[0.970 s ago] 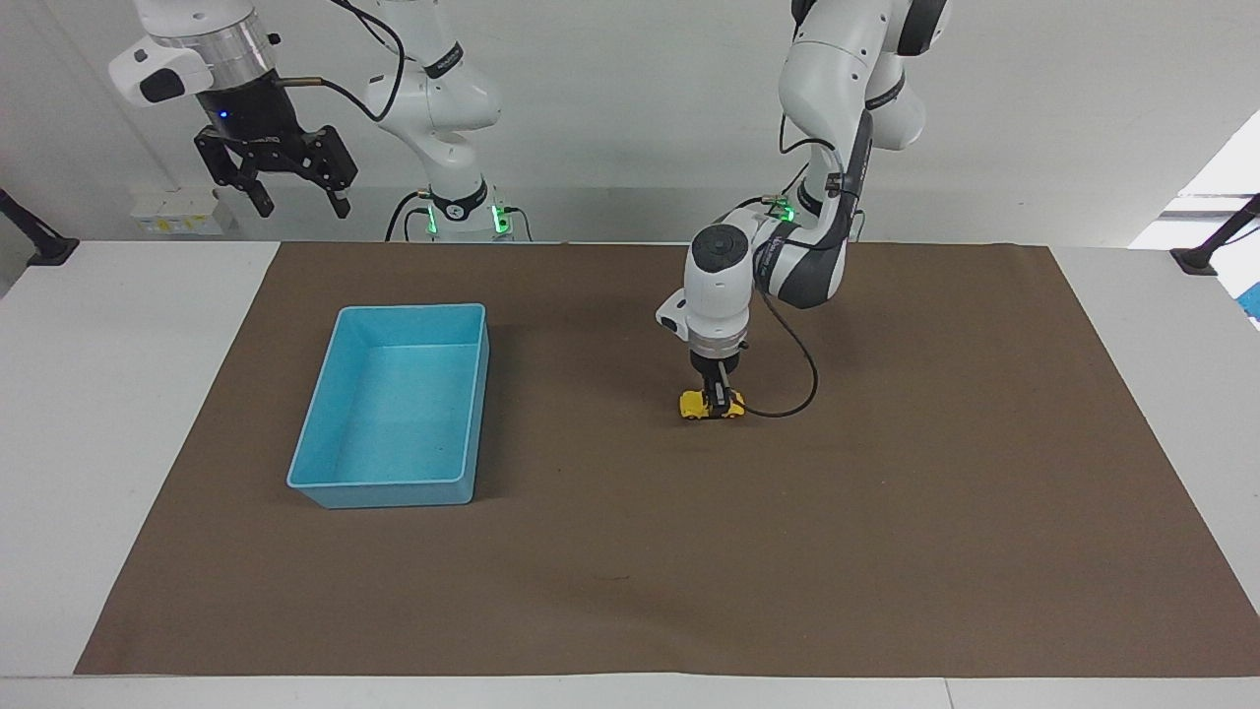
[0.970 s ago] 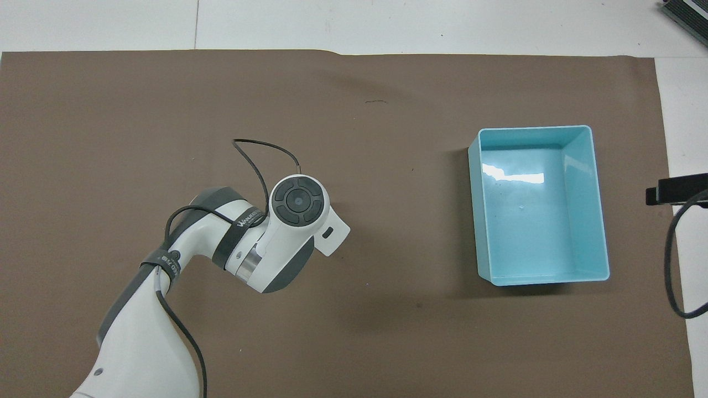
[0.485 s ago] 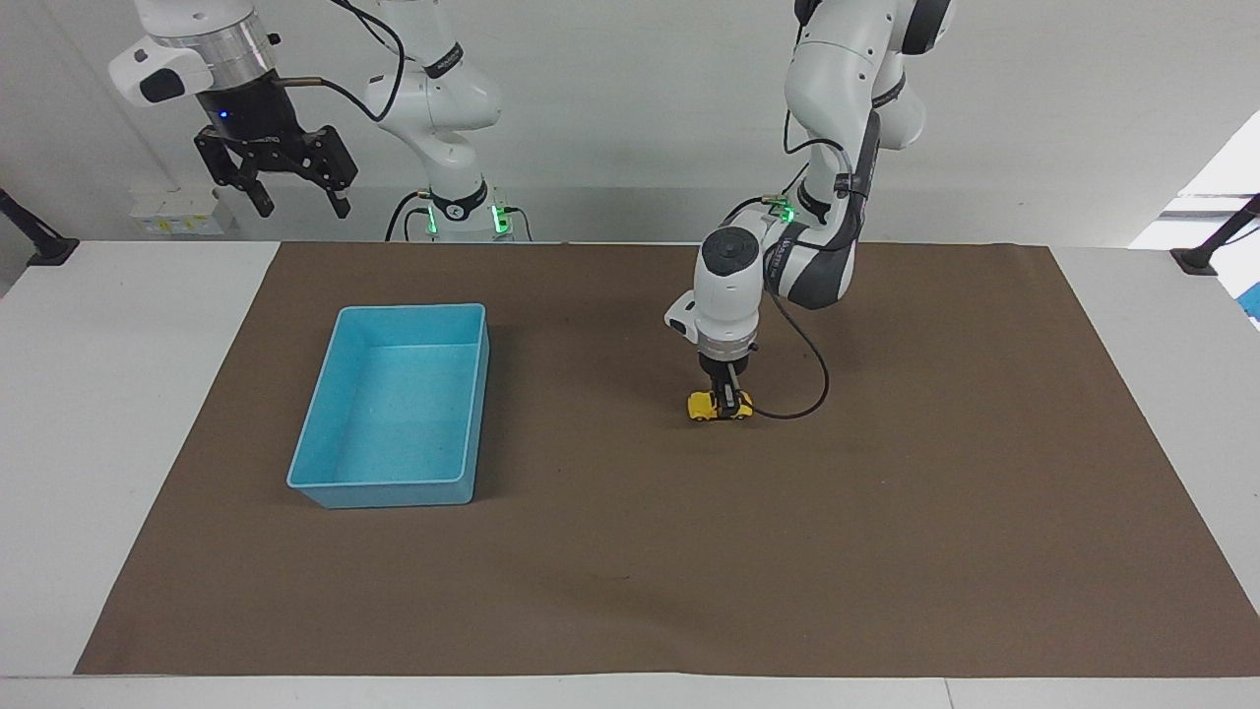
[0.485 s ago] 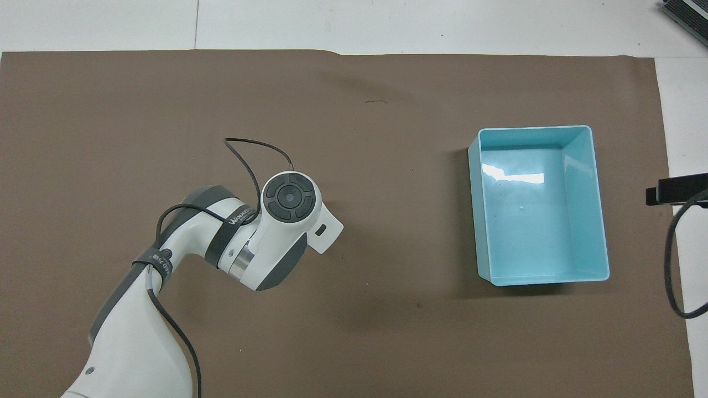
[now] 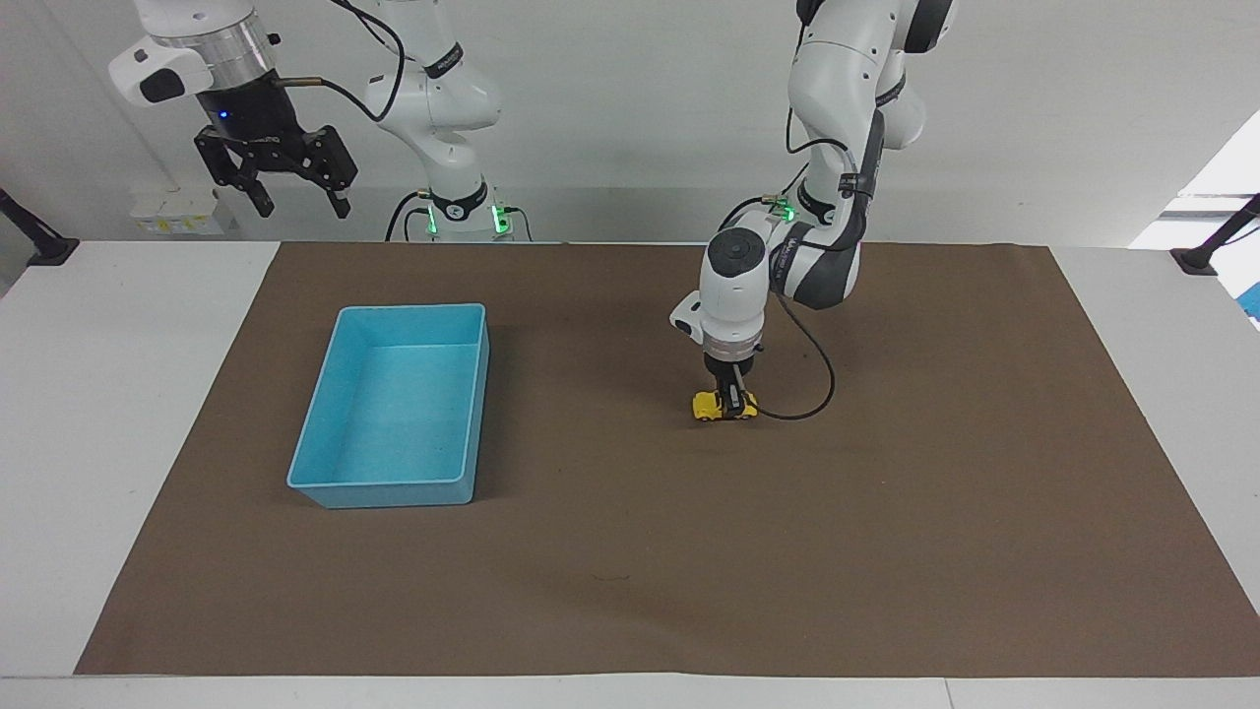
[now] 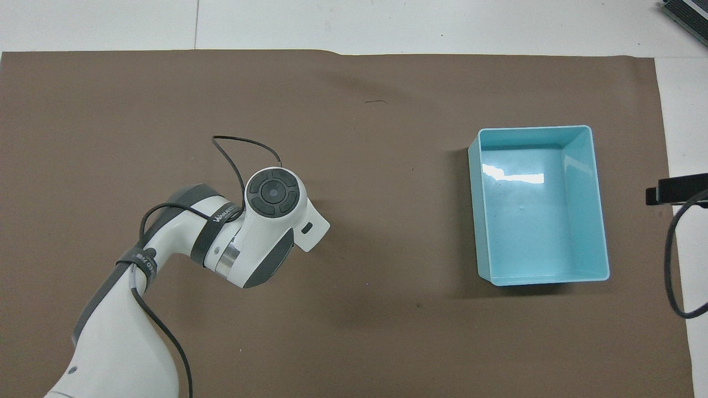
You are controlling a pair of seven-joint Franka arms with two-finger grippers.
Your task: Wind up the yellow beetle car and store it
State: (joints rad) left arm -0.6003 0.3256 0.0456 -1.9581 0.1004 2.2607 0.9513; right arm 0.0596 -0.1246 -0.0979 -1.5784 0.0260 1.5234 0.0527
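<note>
Clamped on the yellow beetle car (image 5: 724,406), the left pincer (image 5: 729,399) has dragged it along the desk (image 5: 886,551) away from the blue bin (image 5: 325,433), apparently winding it. The right pincer (image 5: 291,205) waits raised, fingers apart.

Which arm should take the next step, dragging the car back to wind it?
Left. The left gripper is already down on the car, shut on it on the mat. The right gripper waits raised and open near its base, nearer the bin than the car.
</note>
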